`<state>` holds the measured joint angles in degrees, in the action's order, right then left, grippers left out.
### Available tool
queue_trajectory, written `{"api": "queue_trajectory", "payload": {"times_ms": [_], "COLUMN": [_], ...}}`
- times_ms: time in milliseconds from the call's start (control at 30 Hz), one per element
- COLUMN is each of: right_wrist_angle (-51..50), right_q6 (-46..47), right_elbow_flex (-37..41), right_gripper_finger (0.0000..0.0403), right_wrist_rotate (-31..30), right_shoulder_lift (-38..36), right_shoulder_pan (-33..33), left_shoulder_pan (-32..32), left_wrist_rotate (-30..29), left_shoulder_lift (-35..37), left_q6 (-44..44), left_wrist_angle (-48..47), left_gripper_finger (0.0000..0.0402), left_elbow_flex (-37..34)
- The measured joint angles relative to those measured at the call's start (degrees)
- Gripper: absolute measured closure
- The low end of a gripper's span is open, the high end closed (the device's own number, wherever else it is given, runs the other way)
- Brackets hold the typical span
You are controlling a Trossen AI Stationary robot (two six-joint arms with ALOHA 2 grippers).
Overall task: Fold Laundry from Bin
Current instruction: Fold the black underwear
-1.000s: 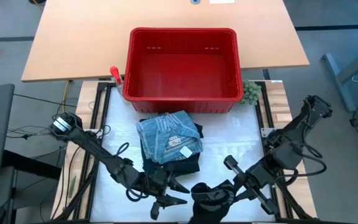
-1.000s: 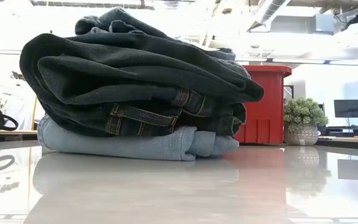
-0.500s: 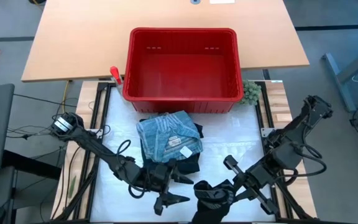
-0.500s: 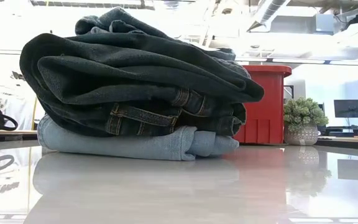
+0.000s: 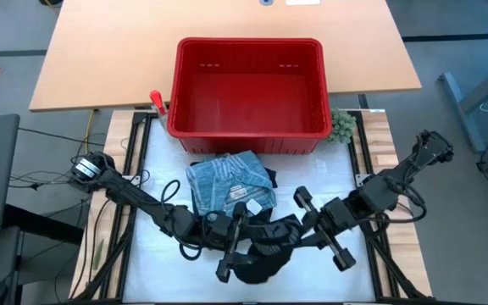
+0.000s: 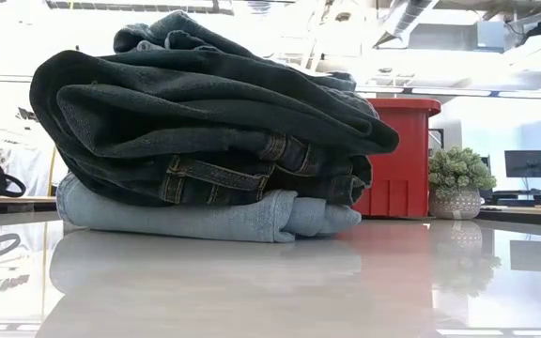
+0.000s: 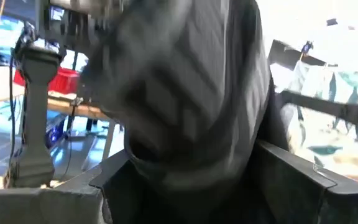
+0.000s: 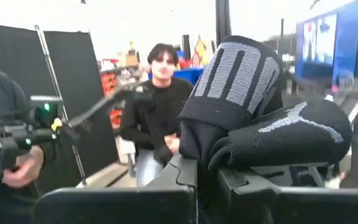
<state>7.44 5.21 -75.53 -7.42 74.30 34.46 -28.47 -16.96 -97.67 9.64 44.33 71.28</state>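
The red bin (image 5: 248,89) stands at the table's far side with nothing showing in it. Just in front of it lies a stack of folded laundry (image 5: 230,193), a blue-white striped piece on top of black; the low view shows dark denim (image 6: 205,122) resting on a light blue piece (image 6: 205,218). My right gripper (image 5: 299,233) is shut on a bunched black garment (image 5: 261,252) with a grey-striped ribbed band (image 8: 241,74). My left gripper (image 5: 251,244) is open, a finger on either side of that garment (image 7: 191,106). My right gripper pinches a bunched part of the black garment (image 8: 219,152) between its two fingers, several layers together. The fingers lie about level and come from the table's right. The bunch stands up past the fingers. My left gripper: whether its fingers (image 7: 73,186) touch the garment, I cannot tell.
A small green plant (image 5: 341,127) sits at the bin's right corner and a red-handled tool (image 5: 156,102) at its left. A wooden tabletop (image 5: 108,51) lies beyond the bin. A person (image 8: 157,106) stands in the room behind.
My left gripper has opened wide and gone up and toward the table's far side, so its fingers now stand around the black garment. My right gripper, still shut, has carried that garment toward the table's left and a little toward the folded stack.
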Motion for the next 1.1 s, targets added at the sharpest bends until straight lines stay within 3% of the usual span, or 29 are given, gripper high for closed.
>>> {"api": "queue_trajectory", "payload": {"times_ms": [400, 567, 767, 967, 1100], "right_wrist_angle": [-7.8, -13.6, -20.9, -29.8, -39.0], "right_q6": [4.5, 7.2, 13.0, 15.8, 19.2], "right_elbow_flex": [0.0, 0.0, 0.0, 0.0, 0.0], "right_gripper_finger": [0.0367, 0.0366, 0.0342, 0.0301, 0.0255], "right_wrist_rotate": [0.0, -0.1, 0.0, 0.0, 2.4], "right_shoulder_lift": [-0.1, -0.7, -3.2, -4.9, -6.0], "right_shoulder_pan": [-0.2, 0.0, 0.0, 0.0, 0.0], "left_shoulder_pan": [1.5, 1.5, 1.5, 1.5, 1.6], "left_wrist_rotate": [0.8, 2.5, -0.3, 0.0, 4.4], "left_shoulder_lift": [0.0, 0.0, 0.1, 0.2, 2.0], "left_q6": [-0.6, 0.5, 4.6, 10.1, 12.8], "left_wrist_angle": [4.4, 4.0, -2.6, -8.9, -16.4], "left_gripper_finger": [0.015, 0.0225, 0.0381, 0.0397, 0.0399], "left_elbow_flex": [0.3, 0.3, 0.3, 0.3, 0.4]}}
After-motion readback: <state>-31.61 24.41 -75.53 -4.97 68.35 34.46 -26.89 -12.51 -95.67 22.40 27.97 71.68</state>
